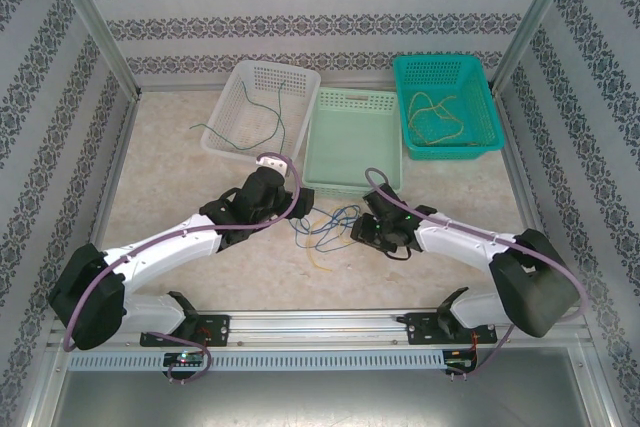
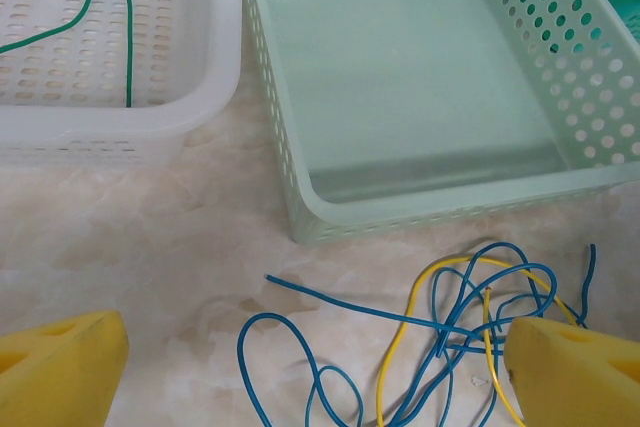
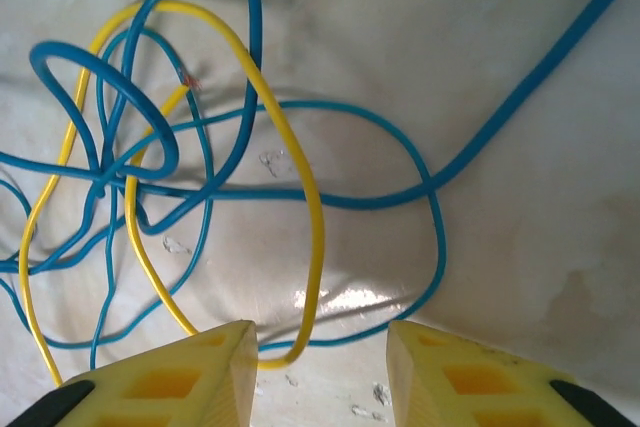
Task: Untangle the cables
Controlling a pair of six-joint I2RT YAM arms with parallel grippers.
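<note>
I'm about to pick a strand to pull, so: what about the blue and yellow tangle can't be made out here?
Top external: the tangle is too small to trace crossings.
Left wrist: strands leave the bottom edge, some behind a finger of the left gripper.
Right wrist: the blue strands are cut by the left and top edges; the yellow cable passes behind a finger of the right gripper.

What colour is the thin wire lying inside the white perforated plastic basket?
Green. The thin green wire shows best in the left wrist view.
</note>
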